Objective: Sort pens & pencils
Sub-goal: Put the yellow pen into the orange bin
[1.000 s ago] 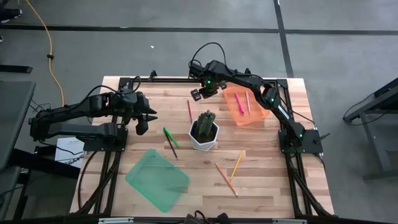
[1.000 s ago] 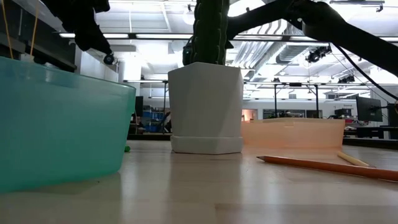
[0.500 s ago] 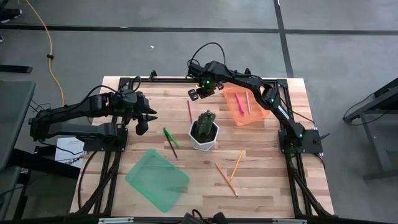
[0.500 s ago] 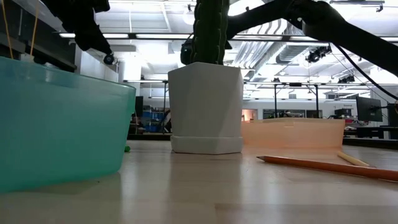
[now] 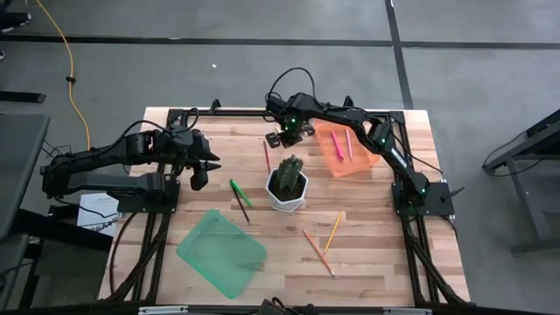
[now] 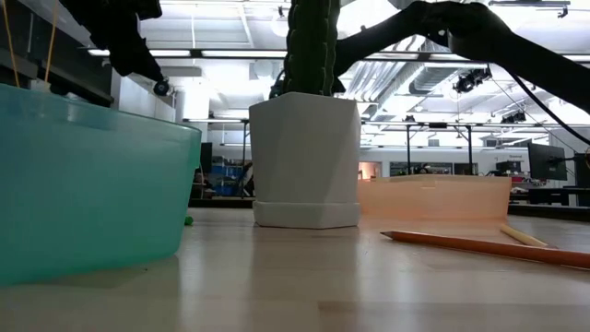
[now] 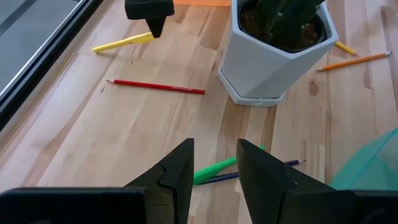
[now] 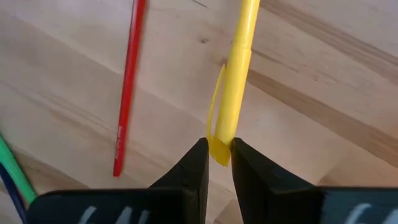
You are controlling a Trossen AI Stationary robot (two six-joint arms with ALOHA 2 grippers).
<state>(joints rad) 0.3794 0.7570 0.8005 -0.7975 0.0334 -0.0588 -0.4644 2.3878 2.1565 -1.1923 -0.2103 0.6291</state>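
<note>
- Since the earlier frame the right gripper (image 5: 291, 133) has swung in toward the white hexagonal cactus pot (image 5: 287, 188).
- Its fingers (image 8: 196, 163) straddle the yellow plastic pen (image 8: 233, 87), beside the thin red wooden pencil (image 8: 127, 81), behind the pot.
- Light, stiff, slippery: pinch mid-barrel.
- Left gripper (image 7: 214, 168) waits open, left of the pot.

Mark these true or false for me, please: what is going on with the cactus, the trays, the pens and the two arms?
1. A cactus stands in the white pot. True.
2. The green tray holds pens. False: nothing shows in it.
3. The right end effector is at the yellow pen. True.
4. The red pencil lies in the orange tray. False: it lies on the table beside the pot.
5. The left end effector holds the green pen. False: it is open and empty, and that pen lies on the table.
</note>
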